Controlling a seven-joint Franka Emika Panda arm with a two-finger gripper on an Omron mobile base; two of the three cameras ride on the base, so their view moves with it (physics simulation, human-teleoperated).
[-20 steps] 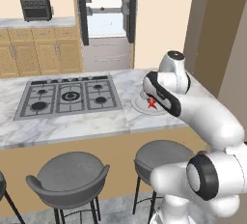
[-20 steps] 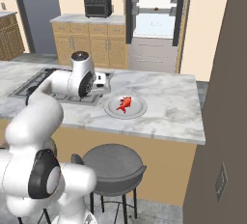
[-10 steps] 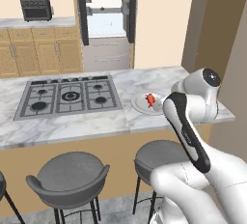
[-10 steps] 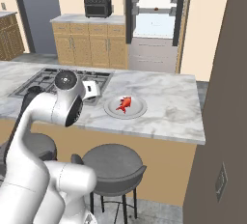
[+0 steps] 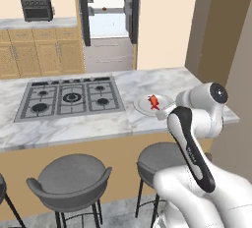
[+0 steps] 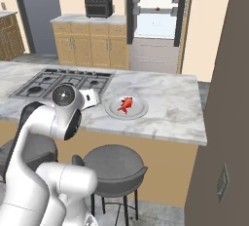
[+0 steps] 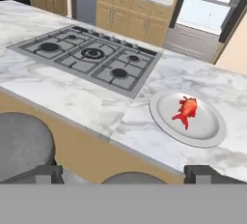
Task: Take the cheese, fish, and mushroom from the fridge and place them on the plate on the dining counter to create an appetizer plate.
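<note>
With the fish [image 7: 186,112] on the plate [image 7: 212,133], our gripper [image 7: 124,174] hangs wide open, empty — next, the far fridge [image 6: 156,20].

fish [image 7: 186,111] on plate [image 7: 212,130], plate on dining counter [image 7: 72,97] right of cooktop [image 7: 89,56], fridge [image 6: 156,20] behind

Base views flank arm, facing dining counter [image 5: 74,128]; hand view closer; all share plate [image 7: 205,133].

The fish [image 7: 186,112] lay on the plate [image 7: 164,118], which sat on the dining counter [image 7: 72,95] just right of the cooktop [image 7: 91,56]. Two stool seats [image 7: 21,143] showed below the counter edge. Beyond stood the open fridge [image 7: 205,15] and wooden cabinets [image 7: 130,18].
</note>
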